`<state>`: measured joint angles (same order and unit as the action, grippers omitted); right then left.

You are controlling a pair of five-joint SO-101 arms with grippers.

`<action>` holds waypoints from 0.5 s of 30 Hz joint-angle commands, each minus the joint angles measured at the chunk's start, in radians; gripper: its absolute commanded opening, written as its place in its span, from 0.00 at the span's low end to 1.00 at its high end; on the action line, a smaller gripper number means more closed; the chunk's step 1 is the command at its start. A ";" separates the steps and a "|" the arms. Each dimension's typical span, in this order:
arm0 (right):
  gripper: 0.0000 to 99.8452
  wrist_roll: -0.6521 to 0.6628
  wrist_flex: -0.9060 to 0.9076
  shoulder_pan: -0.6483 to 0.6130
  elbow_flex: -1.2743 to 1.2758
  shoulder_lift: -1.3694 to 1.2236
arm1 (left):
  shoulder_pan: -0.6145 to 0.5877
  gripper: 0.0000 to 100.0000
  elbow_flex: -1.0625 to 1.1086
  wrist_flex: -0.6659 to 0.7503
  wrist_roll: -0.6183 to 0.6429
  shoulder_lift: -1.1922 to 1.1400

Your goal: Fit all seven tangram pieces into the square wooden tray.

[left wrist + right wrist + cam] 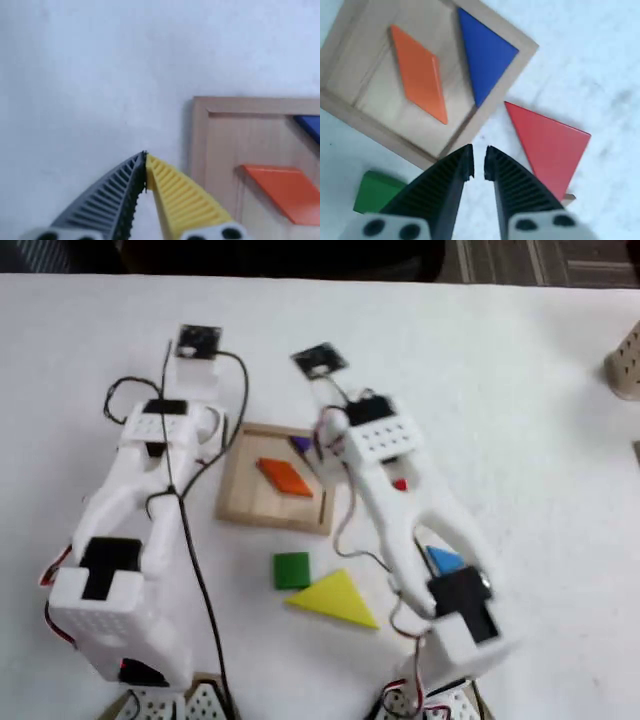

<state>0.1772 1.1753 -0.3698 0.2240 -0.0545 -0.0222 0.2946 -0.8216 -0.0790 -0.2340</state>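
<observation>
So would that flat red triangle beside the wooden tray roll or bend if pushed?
The flat red triangular piece lies flush on the white table, so it would probably slide, not roll. Its crisp straight edges suggest it is stiff.

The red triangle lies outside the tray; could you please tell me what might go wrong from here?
The red triangle lies flat close to the tray rim, so the right jaws, barely apart, may push it or bump the tray. The orange parallelogram sits loose mid-tray, likely blocking room for later pieces. The light blue piece lies under the right arm and could get dragged.
</observation>
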 commanded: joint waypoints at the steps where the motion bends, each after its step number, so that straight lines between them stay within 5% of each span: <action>1: 0.03 0.011 -0.140 0.050 0.153 0.153 | 0.077 0.02 0.077 0.008 -0.143 0.131; 15: 0.03 -0.080 -0.239 0.194 0.176 0.139 | 0.493 0.02 0.457 -0.009 -0.279 0.424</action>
<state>0.1082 0.9482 -0.1918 0.4496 0.0760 0.3905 0.7564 -0.8216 -0.3583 0.1542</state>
